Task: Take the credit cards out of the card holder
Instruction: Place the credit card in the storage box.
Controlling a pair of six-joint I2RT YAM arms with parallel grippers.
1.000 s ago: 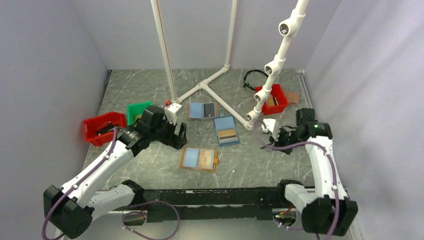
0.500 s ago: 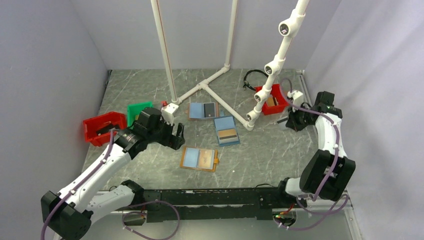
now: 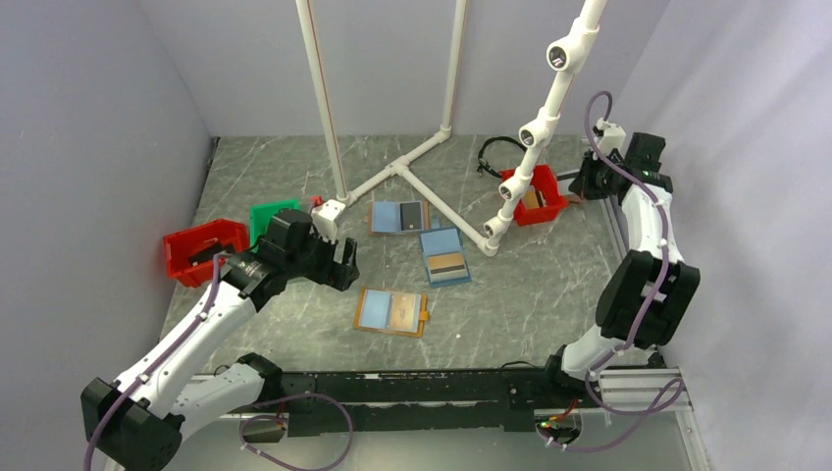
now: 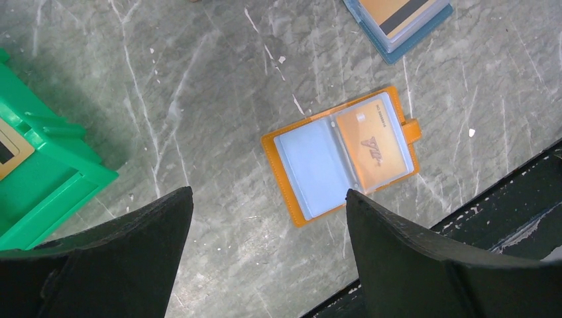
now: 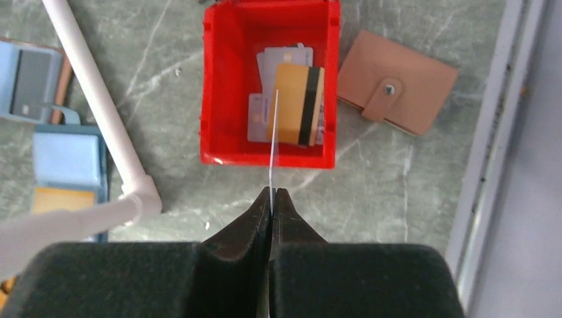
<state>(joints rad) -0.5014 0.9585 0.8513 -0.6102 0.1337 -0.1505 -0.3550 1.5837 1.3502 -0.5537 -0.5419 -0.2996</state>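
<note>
The card holder point(image 3: 392, 312) lies open and flat on the table, orange-brown at the edges and light blue inside. In the left wrist view the card holder point(image 4: 341, 162) shows an orange credit card point(image 4: 372, 142) in its right pocket and a left pocket that looks bare. My left gripper point(image 4: 268, 192) hangs open above the table, just left of the holder, its fingers point(image 3: 345, 265) holding nothing. At the back right, my right gripper point(image 5: 272, 191) is shut on a thin card point(image 5: 274, 139) seen edge-on above the red bin point(image 5: 215, 79).
The red bin point(image 3: 549, 201) holds several loose cards point(image 5: 291, 99), and a closed tan wallet point(image 5: 397, 83) lies beside it. Two blue holders point(image 3: 399, 217) point(image 3: 444, 255) lie behind the open one. A green bin point(image 3: 270, 218) and another red bin point(image 3: 204, 247) stand at the left. White pipes point(image 3: 432, 191) cross the middle.
My right arm has swung from mid-table to the far back right, over the red bin, staying shut on the card. The left gripper has drifted slightly left and stays open.
</note>
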